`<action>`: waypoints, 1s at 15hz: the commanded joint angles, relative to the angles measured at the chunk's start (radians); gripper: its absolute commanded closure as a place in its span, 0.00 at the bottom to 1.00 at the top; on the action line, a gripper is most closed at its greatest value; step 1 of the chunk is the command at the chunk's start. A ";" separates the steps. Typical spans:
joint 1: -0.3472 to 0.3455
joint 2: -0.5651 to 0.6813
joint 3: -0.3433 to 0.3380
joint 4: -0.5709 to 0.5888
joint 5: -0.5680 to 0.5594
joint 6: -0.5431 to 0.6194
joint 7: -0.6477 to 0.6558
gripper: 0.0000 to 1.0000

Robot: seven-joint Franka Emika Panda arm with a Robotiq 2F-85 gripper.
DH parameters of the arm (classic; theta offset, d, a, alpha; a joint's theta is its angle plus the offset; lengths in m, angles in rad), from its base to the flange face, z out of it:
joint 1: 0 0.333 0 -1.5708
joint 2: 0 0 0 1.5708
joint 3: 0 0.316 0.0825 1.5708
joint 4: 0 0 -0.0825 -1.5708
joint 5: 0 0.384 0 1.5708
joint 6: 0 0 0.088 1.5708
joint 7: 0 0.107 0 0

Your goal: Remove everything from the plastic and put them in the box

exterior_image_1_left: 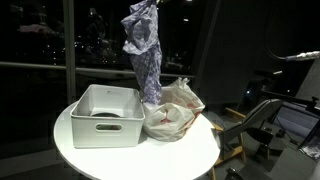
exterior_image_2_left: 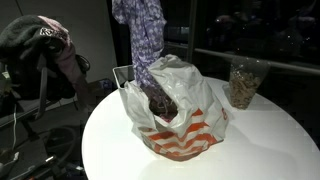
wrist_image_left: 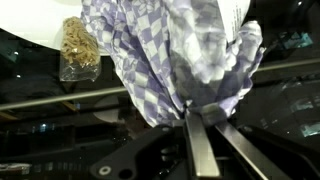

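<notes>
A lavender-purple patterned cloth [exterior_image_1_left: 145, 55] hangs high above the round table, its lower end still reaching down to the plastic bag [exterior_image_1_left: 172, 112]. In the other exterior view the cloth [exterior_image_2_left: 142, 35] trails into the bag [exterior_image_2_left: 175, 115], where a reddish-brown item [exterior_image_2_left: 160, 103] shows in the opening. My gripper [wrist_image_left: 200, 118] is shut on the top of the checked cloth [wrist_image_left: 160, 50] in the wrist view. The gripper itself is out of frame in both exterior views. The white box [exterior_image_1_left: 105, 113] stands next to the bag and has a dark round object inside.
A round white table [exterior_image_1_left: 90, 155] carries the box and bag. A clear container of brownish pieces [exterior_image_2_left: 243, 82] stands near the table's far edge. Chairs and clutter [exterior_image_2_left: 45, 55] surround the table, with dark windows behind.
</notes>
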 commanded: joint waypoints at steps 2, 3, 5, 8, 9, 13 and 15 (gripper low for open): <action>0.002 0.209 0.088 0.126 -0.162 0.010 0.064 0.99; 0.019 0.259 0.089 0.144 -0.191 0.000 0.073 0.99; 0.062 0.358 0.069 0.175 -0.243 -0.004 0.091 0.99; 0.151 0.466 0.018 0.236 -0.255 -0.017 0.080 0.99; 0.182 0.487 -0.001 0.262 -0.258 -0.024 0.079 0.99; 0.285 0.486 -0.069 0.354 -0.294 -0.045 0.095 0.99; 0.314 0.469 -0.092 0.398 -0.327 -0.053 0.114 0.99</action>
